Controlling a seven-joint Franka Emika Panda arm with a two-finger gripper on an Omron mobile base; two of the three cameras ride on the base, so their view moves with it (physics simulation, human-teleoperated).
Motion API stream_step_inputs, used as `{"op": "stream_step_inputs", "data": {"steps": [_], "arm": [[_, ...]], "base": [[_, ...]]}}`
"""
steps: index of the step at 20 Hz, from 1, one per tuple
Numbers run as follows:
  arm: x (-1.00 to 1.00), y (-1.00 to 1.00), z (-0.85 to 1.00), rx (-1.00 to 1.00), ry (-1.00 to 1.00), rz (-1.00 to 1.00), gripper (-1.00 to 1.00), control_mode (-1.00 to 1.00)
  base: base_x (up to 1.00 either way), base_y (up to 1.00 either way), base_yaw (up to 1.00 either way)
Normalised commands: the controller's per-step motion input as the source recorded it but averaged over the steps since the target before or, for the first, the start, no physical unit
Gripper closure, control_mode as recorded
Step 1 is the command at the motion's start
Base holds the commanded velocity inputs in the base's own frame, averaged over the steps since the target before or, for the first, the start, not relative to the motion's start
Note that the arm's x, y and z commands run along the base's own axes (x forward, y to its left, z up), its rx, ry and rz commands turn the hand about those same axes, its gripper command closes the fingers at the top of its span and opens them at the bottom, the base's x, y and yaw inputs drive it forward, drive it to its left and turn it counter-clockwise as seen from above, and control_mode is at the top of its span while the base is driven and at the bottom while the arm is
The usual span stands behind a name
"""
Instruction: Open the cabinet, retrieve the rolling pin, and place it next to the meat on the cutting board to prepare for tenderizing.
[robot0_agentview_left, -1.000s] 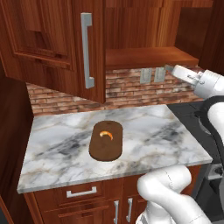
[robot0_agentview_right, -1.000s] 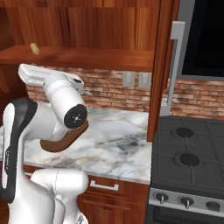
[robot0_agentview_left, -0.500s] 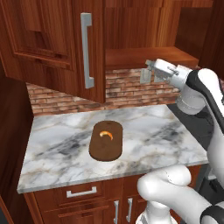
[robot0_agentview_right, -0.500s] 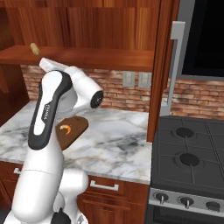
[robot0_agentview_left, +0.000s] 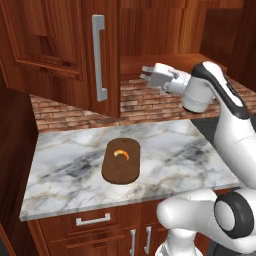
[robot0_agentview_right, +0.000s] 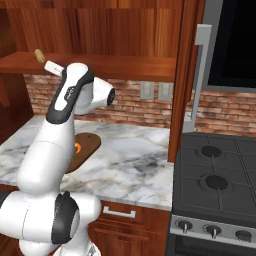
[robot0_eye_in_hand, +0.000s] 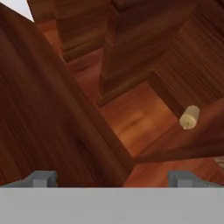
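Up by the open cabinet (robot0_agentview_left: 65, 45), the wide-open, empty pincer (robot0_agentview_left: 144, 74) faces to one side of the rolling pin (robot0_eye_in_hand: 189, 117).

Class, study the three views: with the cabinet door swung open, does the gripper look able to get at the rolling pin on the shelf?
Probably yes. The gripper is open, level with the shelf; the rolling pin lies off to one side with nothing between. The door stands aside.

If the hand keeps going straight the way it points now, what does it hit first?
Probably wood inside the cabinet, not the rolling pin. The open hand aims into the open cabinet; straight ahead lie the shelf floor and a door edge. The pin sits off to one side of that line. Depth is unclear.
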Motion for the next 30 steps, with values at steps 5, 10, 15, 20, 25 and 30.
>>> {"op": "stream_step_inputs", "data": {"steps": [5, 10, 15, 20, 25, 30], "arm": [[0.01, 0.71, -0.10, 0.00, 0.02, 0.24, -1.00, -1.00], [-0.01, 0.80, -0.05, 0.00, 0.00, 0.22, -1.00, -1.00], [-0.20, 0.95, 0.00, -0.02, -0.01, 0.18, -1.00, -1.00], [-0.46, 1.00, 0.00, -0.06, -0.07, 0.13, -1.00, -1.00], [-0.61, 1.00, 0.00, -0.13, -0.11, 0.09, -1.00, -1.00], [-0.58, 1.00, 0.00, -0.17, -0.13, 0.07, -1.00, -1.00]], "base": [[0.00, 0.00, 0.00], [0.00, 0.00, 0.00], [0.00, 0.00, 0.00], [0.00, 0.00, 0.00], [0.00, 0.00, 0.00], [0.00, 0.00, 0.00]]}}
